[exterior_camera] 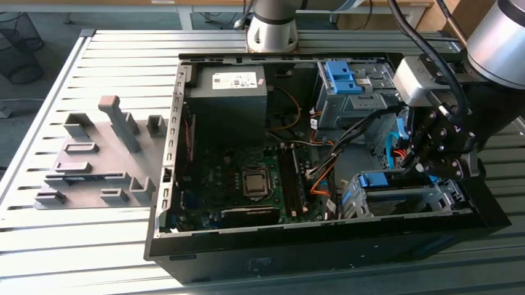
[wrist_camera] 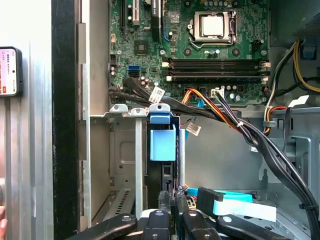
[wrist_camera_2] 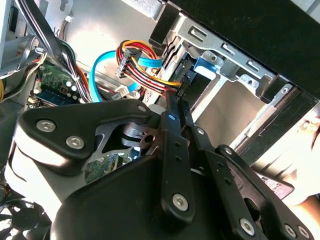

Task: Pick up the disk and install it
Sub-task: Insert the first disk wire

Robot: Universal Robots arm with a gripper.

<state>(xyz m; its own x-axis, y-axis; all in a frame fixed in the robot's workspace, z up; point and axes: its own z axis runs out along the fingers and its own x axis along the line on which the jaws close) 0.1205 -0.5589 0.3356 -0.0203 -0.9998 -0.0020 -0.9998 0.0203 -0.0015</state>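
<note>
Blue-framed disk [wrist_camera: 162, 150] sits upright — gripper [wrist_camera: 172, 200] touching.

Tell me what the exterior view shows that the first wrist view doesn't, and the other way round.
Exterior view alone: the grey fixture plate on the slatted table, the arm's base, the grey power supply box, and a blue bracket in the far cage.

First wrist view alone: a close look down into the metal drive cage, where a blue-framed part stands on edge above the hand, and a fingertip at the picture's edge.

Both: the motherboard with its processor socket and the cable bundle.
</note>
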